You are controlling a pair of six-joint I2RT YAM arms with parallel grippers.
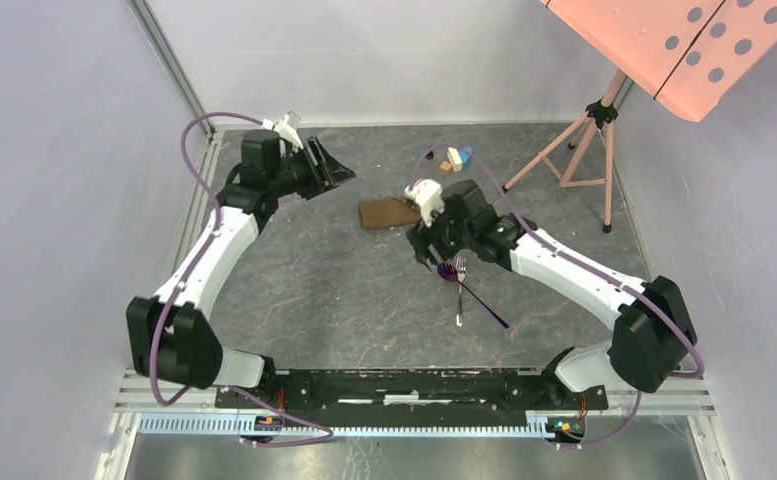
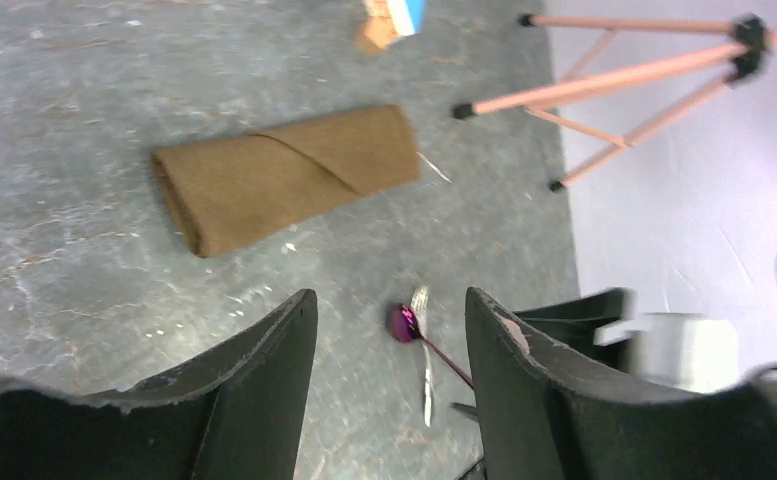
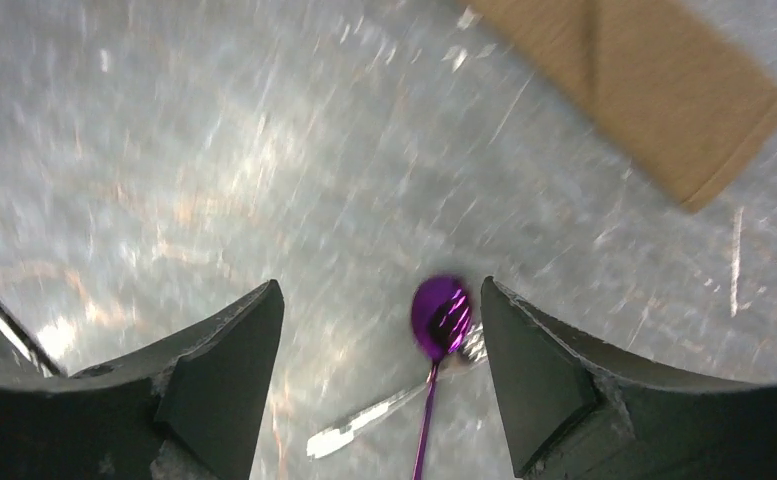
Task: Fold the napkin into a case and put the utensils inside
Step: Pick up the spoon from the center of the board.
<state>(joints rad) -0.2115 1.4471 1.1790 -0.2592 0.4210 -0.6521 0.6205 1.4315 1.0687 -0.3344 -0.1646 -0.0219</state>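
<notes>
Grey bench (image 1: 344,290): folded case (image 2: 284,175) lies toward the far side, utensils not in it. Spoon (image 3: 440,315) and fork (image 3: 364,425) lie crossed just near of it. Right hand (image 3: 379,300) is spread and empty over the spoon bowl, apparently lined up for a pick. Left hand (image 2: 389,305) is spread and empty at far left, likely keeping clear.

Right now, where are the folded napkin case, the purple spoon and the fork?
case (image 2: 284,175), left wrist view, middle of the folded cloth.
spoon (image 3: 442,315), right wrist view, its purple bowl.
fork (image 1: 458,303), top external view, midway along its handle.
</notes>
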